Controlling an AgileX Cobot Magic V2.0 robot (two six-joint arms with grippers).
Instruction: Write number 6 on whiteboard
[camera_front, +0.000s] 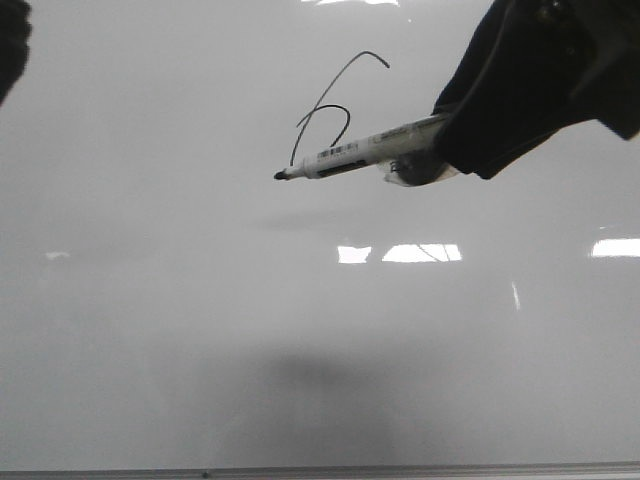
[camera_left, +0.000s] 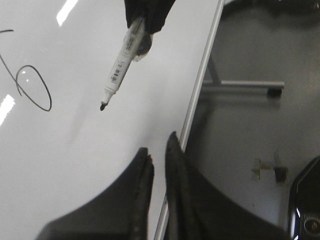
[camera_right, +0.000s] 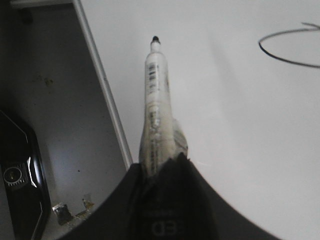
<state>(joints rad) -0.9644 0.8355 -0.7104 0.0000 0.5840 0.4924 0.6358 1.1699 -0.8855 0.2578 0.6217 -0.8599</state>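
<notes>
Nearest us in the front view runs the grey frame edge of the whiteboard (camera_front: 150, 330), whose glossy surface fills the scene. Farther up, our right gripper (camera_front: 440, 150) reaches in from the right, its jaws clamped on the back end of a white marker (camera_front: 360, 155). The black tip points left and appears slightly clear of the board, casting a faint shadow below. Just behind the tip is the number 6 (camera_front: 325, 115), a thin slanted line with a narrow loop and a hooked tail. Our left gripper (camera_left: 159, 150), seen from its wrist, hangs over the board's edge with jaws nearly together, holding nothing.
</notes>
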